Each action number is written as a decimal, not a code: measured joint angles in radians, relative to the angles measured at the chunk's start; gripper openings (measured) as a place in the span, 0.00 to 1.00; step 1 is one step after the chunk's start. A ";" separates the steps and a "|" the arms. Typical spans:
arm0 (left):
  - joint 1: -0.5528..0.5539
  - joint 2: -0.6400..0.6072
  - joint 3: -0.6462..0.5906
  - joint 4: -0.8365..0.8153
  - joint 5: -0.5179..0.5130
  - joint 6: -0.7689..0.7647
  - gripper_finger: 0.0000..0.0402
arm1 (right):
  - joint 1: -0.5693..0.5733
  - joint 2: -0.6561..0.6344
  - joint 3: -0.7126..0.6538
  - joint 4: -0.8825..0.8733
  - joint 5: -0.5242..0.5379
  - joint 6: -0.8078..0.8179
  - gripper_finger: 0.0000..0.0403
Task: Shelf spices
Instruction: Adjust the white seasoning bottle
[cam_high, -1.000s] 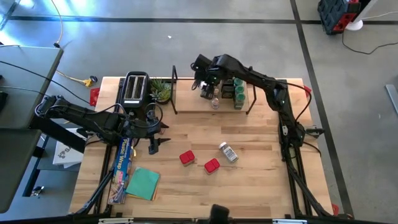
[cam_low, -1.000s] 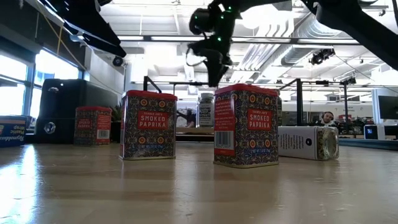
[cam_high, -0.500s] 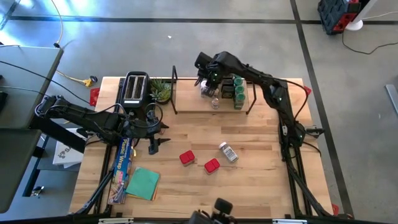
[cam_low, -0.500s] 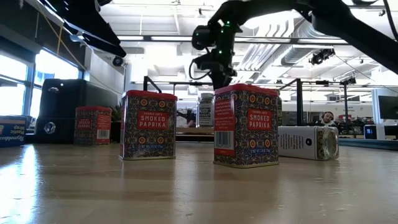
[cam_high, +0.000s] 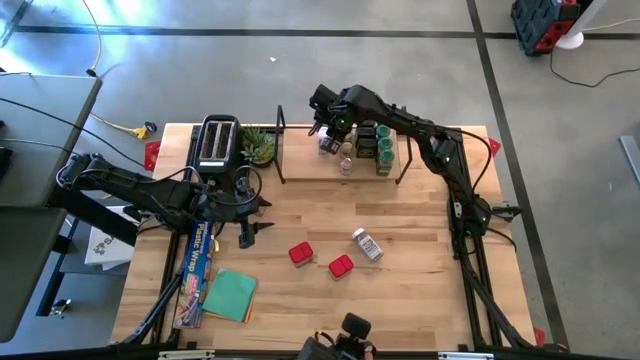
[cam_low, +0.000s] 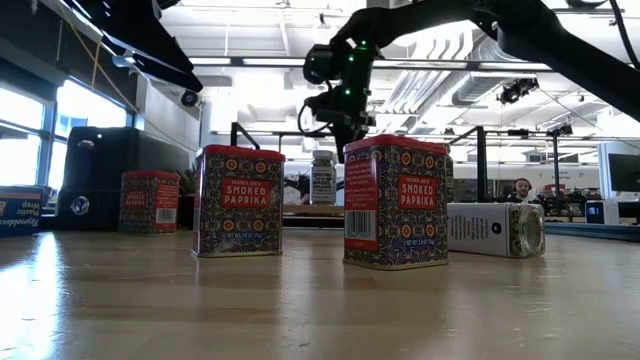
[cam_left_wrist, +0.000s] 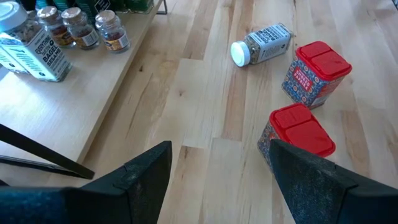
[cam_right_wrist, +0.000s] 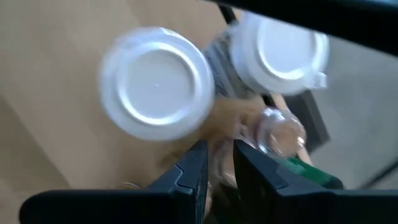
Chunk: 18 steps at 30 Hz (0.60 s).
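The shelf (cam_high: 310, 166) stands at the table's far edge and carries green-lidded jars (cam_high: 383, 150), small brownish jars (cam_left_wrist: 81, 28) and a white-lidded jar (cam_right_wrist: 155, 84). My right gripper (cam_right_wrist: 219, 165) hangs over the board, pointing down. Its fingers are drawn nearly together right beside that jar (cam_low: 322, 178), and small brownish jars show behind the gap. Two red tins (cam_high: 301, 253) (cam_high: 341, 266) stand upright on the table. A white-lidded jar (cam_high: 367, 244) lies on its side near them. My left gripper (cam_left_wrist: 217, 162) waits open at the table's left. My right gripper comes from above with one finger (cam_right_wrist: 189, 171) next to the white-lidded jar, just below its lid. Nothing is between the fingers. The lid hides the jar's side, so I cannot tell whether the finger touches it. The jar stands upright on the shelf board.
A black toaster (cam_high: 217, 142) and a small plant (cam_high: 258, 145) stand left of the shelf. A long blue foil box (cam_high: 197, 262) and a teal cloth (cam_high: 231, 294) lie at the near left. A third red tin (cam_low: 150, 200) stands at the left edge.
My right gripper has sunk toward the shelf board and shifted a little. The white-lidded jar beside it now stands slightly farther toward the table's left, still upright.
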<state>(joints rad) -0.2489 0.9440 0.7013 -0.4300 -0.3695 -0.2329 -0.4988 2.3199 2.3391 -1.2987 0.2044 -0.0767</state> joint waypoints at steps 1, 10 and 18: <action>0.000 0.000 0.000 0.000 0.000 0.000 0.66 | 0.000 -0.001 0.001 -0.013 0.022 0.007 0.17; 0.000 0.000 0.000 0.000 -0.038 0.002 0.66 | 0.069 -0.081 0.003 -0.044 0.133 0.016 0.17; 0.000 0.000 0.000 0.031 -0.129 0.001 0.66 | 0.152 -0.073 0.004 0.250 -0.094 -0.059 0.15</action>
<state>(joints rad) -0.2489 0.9440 0.7010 -0.3994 -0.4981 -0.2316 -0.3468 2.2465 2.3430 -1.0489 0.1101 -0.1356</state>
